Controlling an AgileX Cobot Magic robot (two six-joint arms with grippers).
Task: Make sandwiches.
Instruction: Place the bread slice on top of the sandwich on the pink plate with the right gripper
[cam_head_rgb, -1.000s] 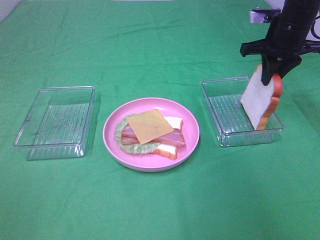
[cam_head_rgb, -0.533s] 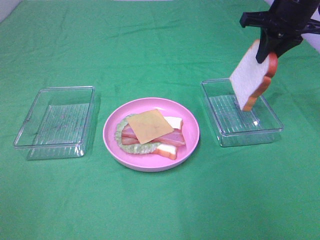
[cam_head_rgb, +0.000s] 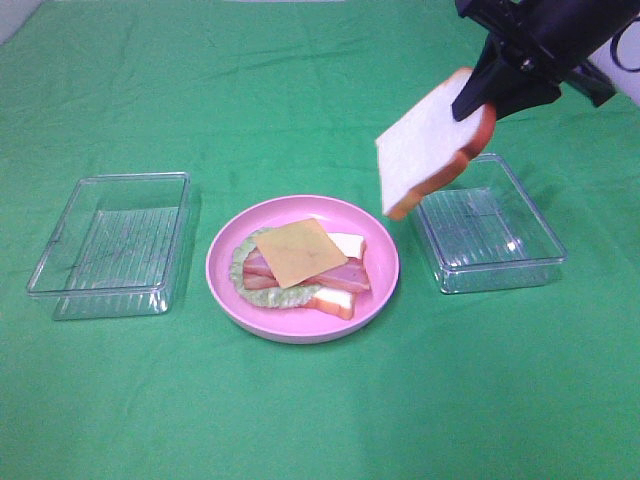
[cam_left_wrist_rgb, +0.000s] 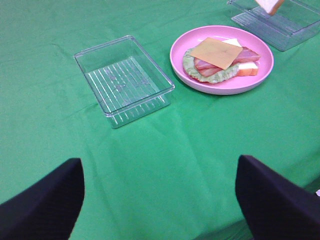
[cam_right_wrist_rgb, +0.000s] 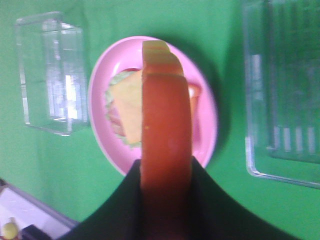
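Note:
A bread slice (cam_head_rgb: 425, 147), white with an orange-brown crust, hangs tilted in my right gripper (cam_head_rgb: 482, 98), which is shut on its crust (cam_right_wrist_rgb: 165, 135). It is in the air between the right tray (cam_head_rgb: 487, 225) and the pink plate (cam_head_rgb: 380, 280). On the plate lies the open stack: bread (cam_head_rgb: 338, 298) at the bottom, green lettuce (cam_head_rgb: 250, 290), bacon (cam_head_rgb: 335, 275) and a yellow cheese square (cam_head_rgb: 298, 250) on top. The stack also shows in the left wrist view (cam_left_wrist_rgb: 217, 57). My left gripper (cam_left_wrist_rgb: 160, 200) is open and empty, high over the cloth, well short of the plate.
An empty clear tray (cam_head_rgb: 115, 240) stands left of the plate; it also shows in the left wrist view (cam_left_wrist_rgb: 125, 80). The right clear tray is empty. A green cloth (cam_head_rgb: 320, 420) covers the whole table.
My right gripper has lifted the bread slice out of the right tray and carried it up and to the left, towards the plate. The slice has tilted flatter.

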